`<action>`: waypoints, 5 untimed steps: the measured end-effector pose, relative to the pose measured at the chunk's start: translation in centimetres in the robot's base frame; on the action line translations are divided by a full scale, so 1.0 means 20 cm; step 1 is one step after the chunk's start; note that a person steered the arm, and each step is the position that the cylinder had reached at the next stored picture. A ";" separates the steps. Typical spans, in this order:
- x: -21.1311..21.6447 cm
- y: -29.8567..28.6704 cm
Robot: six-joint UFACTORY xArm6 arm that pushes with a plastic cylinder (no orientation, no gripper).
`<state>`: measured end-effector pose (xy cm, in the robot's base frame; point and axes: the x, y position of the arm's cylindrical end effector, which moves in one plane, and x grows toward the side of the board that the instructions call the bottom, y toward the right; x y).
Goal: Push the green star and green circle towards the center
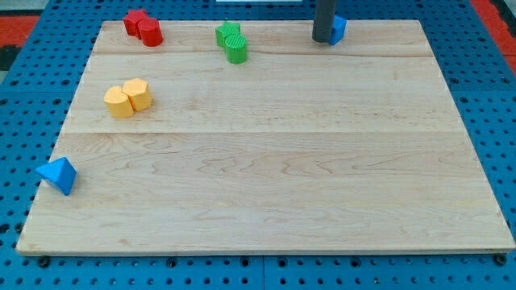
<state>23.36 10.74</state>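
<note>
The green star (226, 33) and the green circle (236, 49) sit touching each other near the board's top edge, left of the middle; the circle is just below and right of the star. My tip (322, 39) is at the view's top, well to the right of both green blocks. It stands right against a blue block (338, 28), which it partly hides.
Two red blocks (143, 26) touch at the top left. A yellow heart (119, 103) and a yellow hexagon (138, 94) touch at the left. A blue triangle (57, 175) lies at the wooden board's (274, 161) left edge, lower down.
</note>
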 end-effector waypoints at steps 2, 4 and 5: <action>-0.20 -0.40; -0.20 -0.74; -0.13 -0.73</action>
<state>20.80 -3.78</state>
